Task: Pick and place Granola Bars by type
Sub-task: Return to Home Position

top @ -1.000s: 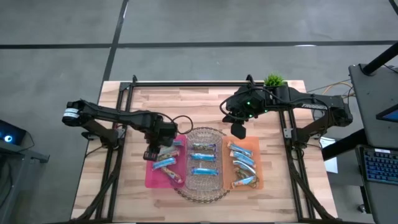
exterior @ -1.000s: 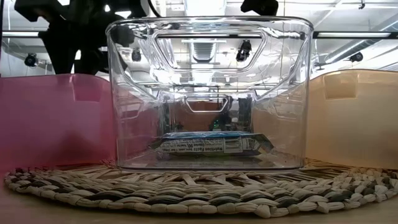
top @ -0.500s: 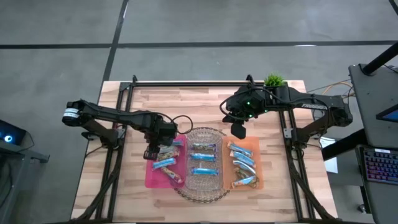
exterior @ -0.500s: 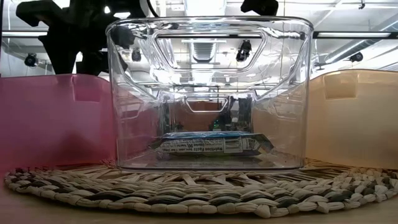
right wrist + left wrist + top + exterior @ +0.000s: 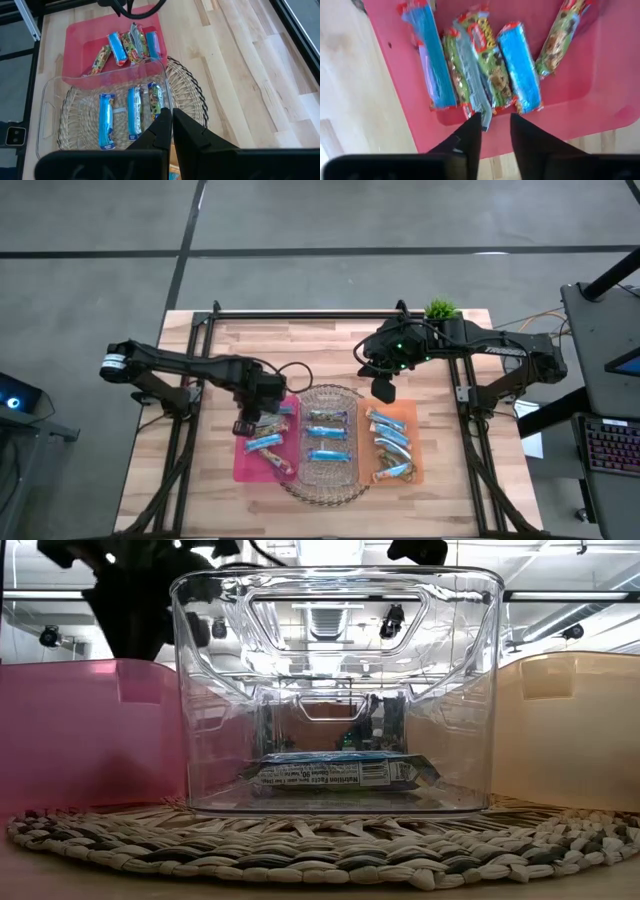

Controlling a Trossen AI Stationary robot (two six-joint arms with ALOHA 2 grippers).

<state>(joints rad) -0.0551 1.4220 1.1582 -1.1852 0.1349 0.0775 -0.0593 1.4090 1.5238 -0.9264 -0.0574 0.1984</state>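
Observation:
Several granola bars [image 5: 520, 70], blue, green-and-brown and one with its grey side up [image 5: 472, 80], lie flat side by side on the floor of the pink tray [image 5: 245, 465]. My left gripper [image 5: 495, 125] hovers over that tray's far end, pointing down, open, with nothing between its fingers. Three more bars [image 5: 326, 432] lie in the clear bin [image 5: 300, 405], and one of them [image 5: 340, 772] shows in the low view. Several bars [image 5: 390, 445] lie in the orange tray [image 5: 410, 412]. My right gripper [image 5: 171, 117] hangs shut above the gap between the clear bin and the orange tray, holding nothing.
The clear bin stands on a round woven mat [image 5: 330, 492], between the pink tray on its left and the orange tray on its right. A small green plant [image 5: 440, 309] stands at the table's far right. Dark arm frames [image 5: 180, 450] run along both sides of the table.

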